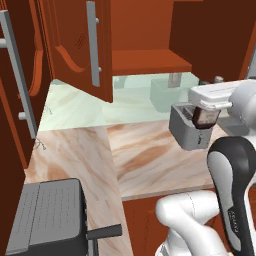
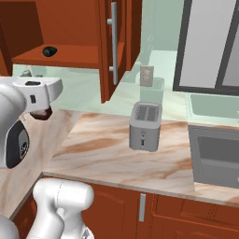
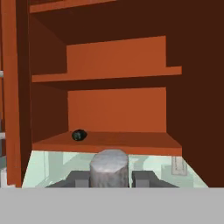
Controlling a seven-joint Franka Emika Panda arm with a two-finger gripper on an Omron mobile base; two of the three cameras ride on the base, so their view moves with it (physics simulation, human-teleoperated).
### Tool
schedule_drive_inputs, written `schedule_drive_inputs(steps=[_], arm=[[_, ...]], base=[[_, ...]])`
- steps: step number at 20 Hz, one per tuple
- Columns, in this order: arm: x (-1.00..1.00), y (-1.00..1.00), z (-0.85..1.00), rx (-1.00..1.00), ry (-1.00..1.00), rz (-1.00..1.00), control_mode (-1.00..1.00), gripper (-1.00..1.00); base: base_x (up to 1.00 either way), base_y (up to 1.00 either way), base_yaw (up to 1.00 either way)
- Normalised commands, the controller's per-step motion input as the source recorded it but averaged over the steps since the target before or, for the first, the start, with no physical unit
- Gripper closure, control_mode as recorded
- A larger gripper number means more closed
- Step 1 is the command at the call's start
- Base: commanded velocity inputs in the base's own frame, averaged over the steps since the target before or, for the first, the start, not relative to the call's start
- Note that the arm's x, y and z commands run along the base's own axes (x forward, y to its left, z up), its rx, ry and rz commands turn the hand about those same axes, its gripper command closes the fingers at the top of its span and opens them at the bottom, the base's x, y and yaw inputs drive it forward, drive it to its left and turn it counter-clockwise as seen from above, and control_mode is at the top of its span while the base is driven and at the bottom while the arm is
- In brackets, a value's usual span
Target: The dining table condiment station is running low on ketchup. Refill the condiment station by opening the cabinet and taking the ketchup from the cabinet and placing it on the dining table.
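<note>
ketchup held in the fingers, out in front of the open cabinet.

the fingers [image 3: 111, 177] are closed on the ketchup [image 1: 204, 117], one on each side of its grey cap, which stands between them in the hand view. the bottle hangs under the white hand above the marble surface [image 1: 145, 160], just in front of the grey toaster [image 2: 145, 126] as the left base view shows it. the cabinet [image 3: 116, 109] stands open, both doors [image 1: 82, 45] swung out, its bar handles [image 2: 113, 43] showing. a small dark round thing [image 3: 79, 135] lies on the bottom shelf. a dark appliance [image 1: 47, 217] sits on the near left surface, and a sink [image 2: 219, 156] lies right of the toaster.
</note>
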Motion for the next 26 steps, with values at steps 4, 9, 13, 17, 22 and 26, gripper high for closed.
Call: schedule_drive_inputs(steps=[4,9,13,17,22,26], arm=[[-0.45,0.06,-0.28,-0.04,0.03,0.0,-1.0,1.0],[-0.01,0.1,-0.07,-0.05,0.0,0.01,1.0,1.0],[0.0,0.0,0.0,0.0,0.0,0.0,1.0,1.0],[0.0,0.0,0.0,0.0,0.0,0.0,1.0,1.0],[0.0,0.0,0.0,0.0,0.0,0.0,1.0,1.0],[0.0,0.0,0.0,0.0,0.0,0.0,1.0,1.0]], base=[[0.0,0.0,0.0],[-0.2,0.0,0.0],[-0.99,0.0,-0.38],[-0.93,0.0,-0.68],[-0.53,0.0,-0.87],[-0.26,0.0,-0.96]])
